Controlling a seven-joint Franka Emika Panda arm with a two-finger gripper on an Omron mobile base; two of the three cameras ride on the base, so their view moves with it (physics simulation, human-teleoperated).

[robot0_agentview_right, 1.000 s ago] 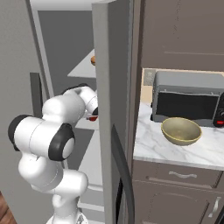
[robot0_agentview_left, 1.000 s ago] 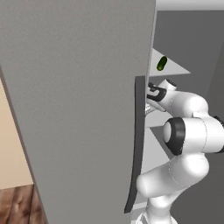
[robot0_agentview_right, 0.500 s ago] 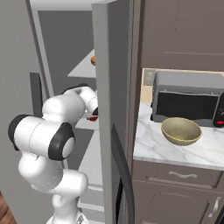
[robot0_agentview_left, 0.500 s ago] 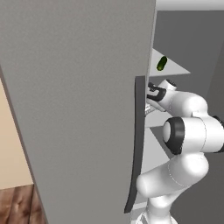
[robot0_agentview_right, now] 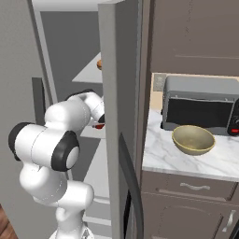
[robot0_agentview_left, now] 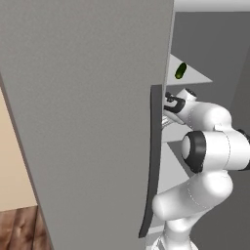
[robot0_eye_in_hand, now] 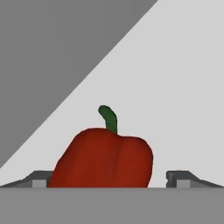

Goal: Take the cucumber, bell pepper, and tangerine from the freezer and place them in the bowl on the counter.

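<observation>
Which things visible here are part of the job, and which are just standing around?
Part of the job:
bell pepper, between the open gripper fingertips
cucumber on an upper freezer shelf
tangerine, mostly hidden by the door
bowl on the counter

Just standing around:
microwave
wall cupboards

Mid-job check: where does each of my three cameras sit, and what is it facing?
Left base view: behind-left of the arm, facing the freezer door; cucumber on a shelf, white arm lower right.
Right base view: behind-right, facing freezer and counter with bowl; arm lower left.
Hand view: on the hand, facing the bell pepper between open jaws.
Both base views share arm and freezer.
</observation>
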